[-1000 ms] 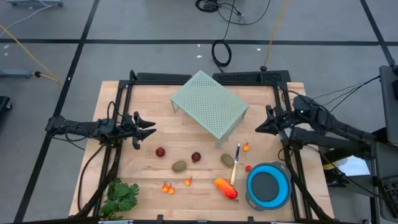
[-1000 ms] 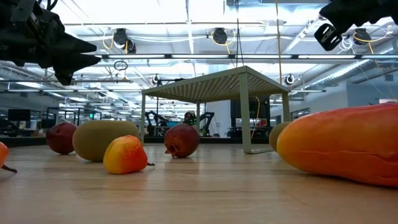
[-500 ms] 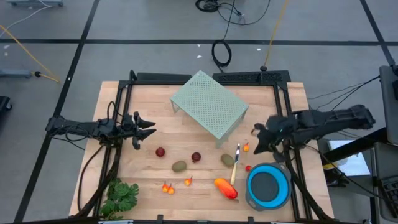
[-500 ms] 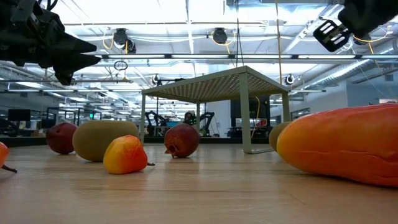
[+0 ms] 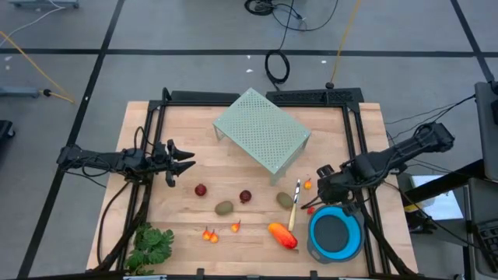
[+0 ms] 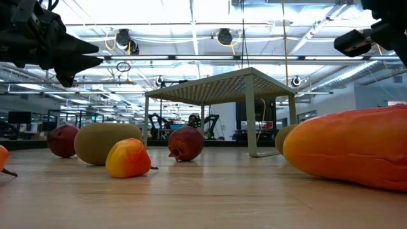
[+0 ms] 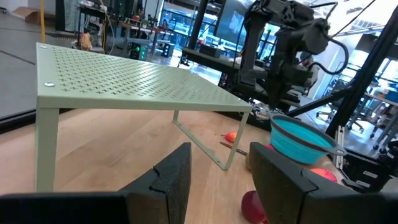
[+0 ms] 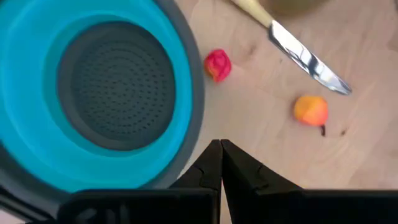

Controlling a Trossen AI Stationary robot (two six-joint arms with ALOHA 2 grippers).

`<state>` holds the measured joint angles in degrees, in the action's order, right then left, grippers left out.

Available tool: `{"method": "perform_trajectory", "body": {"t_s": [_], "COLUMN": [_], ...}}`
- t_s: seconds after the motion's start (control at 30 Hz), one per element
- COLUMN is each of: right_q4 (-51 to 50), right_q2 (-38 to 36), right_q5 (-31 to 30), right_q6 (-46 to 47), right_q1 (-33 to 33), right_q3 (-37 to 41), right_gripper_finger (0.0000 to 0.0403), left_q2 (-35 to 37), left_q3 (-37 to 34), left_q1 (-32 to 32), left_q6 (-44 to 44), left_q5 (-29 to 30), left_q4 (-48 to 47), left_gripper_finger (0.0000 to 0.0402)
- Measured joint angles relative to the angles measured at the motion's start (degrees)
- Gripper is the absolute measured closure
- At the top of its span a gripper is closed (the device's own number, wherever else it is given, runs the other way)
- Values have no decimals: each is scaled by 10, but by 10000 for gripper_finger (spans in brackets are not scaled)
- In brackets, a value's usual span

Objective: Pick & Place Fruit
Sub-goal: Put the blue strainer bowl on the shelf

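Fruit [image 5: 245, 196] scattered on table; right end effector [image 8: 221, 163] closed, empty.

**No readable text in view**

No lettering, label, brand, number or sign can be read in any of the four views. Some lit screens glow in the background in the left part of the low view and the upper middle of the left wrist view, but nothing on them is legible.

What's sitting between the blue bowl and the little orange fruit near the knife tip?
A small red fruit piece lies on the wood beside the blue bowl, between it and the orange fruit. The knife blade runs just past them. The right wrist view shows it best.
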<state>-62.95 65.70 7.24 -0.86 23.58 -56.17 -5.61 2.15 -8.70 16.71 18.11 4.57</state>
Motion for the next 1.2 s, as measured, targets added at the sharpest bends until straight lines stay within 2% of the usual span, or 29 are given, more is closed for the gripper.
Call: {"method": "perform_trajectory", "body": {"t_s": [0.17,0.27,0.47,0.6,0.73,0.9,1.2], "right_q4": [-4,-8,-7,-7,-3,-3,12], "right_q2": [16,17,17,17,29,66,107], "right_q5": [3,15,50,63,63,62,62], "right_q6": [36,69,118,115,95,76,76], "right_q1": [6,6,5,5,5,6,6], "right_q3": [-9,-9,-9,-9,-9,-6,18], "right_gripper_finger": [399,379,298,240,207,201,215], "left_q2": [0,0,0,0,0,0,0], "left_q3": [0,0,0,0,0,0,0], "left_q1": [0,0,0,0,0,0,0], "left_q6": [0,0,0,0,0,0,0], "left_q5": [0,0,0,0,0,0,0], "left_q4": [0,0,0,0,0,-1,-1], "left_gripper_finger": [240,240,240,240,240,240,240]}}
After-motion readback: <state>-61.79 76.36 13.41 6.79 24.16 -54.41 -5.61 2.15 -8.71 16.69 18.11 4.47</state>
